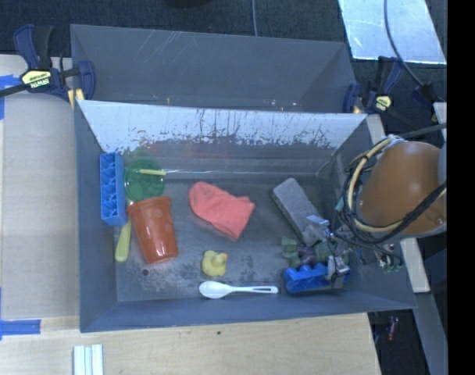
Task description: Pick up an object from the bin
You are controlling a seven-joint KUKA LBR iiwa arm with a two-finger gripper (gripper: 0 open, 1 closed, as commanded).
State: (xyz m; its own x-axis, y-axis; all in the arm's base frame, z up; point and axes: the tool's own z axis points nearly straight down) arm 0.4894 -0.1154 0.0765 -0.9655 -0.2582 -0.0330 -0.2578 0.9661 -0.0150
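Down at the near right corner of the bin point(222, 316), the gripper point(325, 255) hung just above a blue plastic toy point(306, 279) lying lengthwise left to right, touching or nearly so, and whether it was clenched or released could not be told.

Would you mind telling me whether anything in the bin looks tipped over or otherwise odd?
The orange cup seems to lie on its side at the left of the bin, not upright, and the pink cloth in the middle is crumpled in a lump. The rest is just loose clutter; nothing looks spilled or broken.
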